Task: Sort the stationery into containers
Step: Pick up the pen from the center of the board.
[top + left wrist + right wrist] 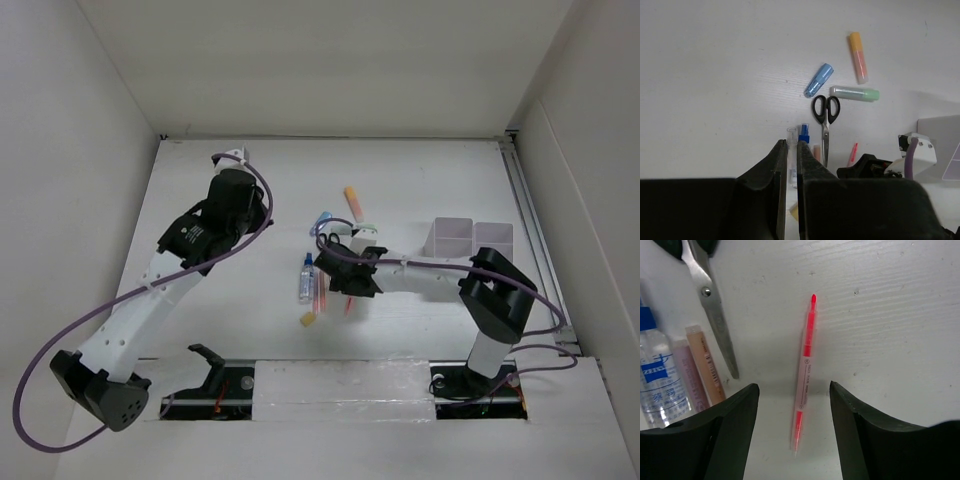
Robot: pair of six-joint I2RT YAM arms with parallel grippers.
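Since the red pen [807, 350] lies flat on the desk [420, 180], the right arm [430, 278] has its open jaws straddling it, ready to pinch. The left arm [200, 235] idles, jaws shut.

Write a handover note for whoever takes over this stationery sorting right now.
Left gripper: shut, holding a thin clear tube.
Right gripper: open, jaws either side of the thin red pen, not yet closed on it.
Loose on the table: black-handled scissors, orange marker, blue marker, green marker, blue-capped bottle, small yellow eraser.
Translucent white bins: far right, nothing seen inside.
Done: nothing sorted. Left: every item.
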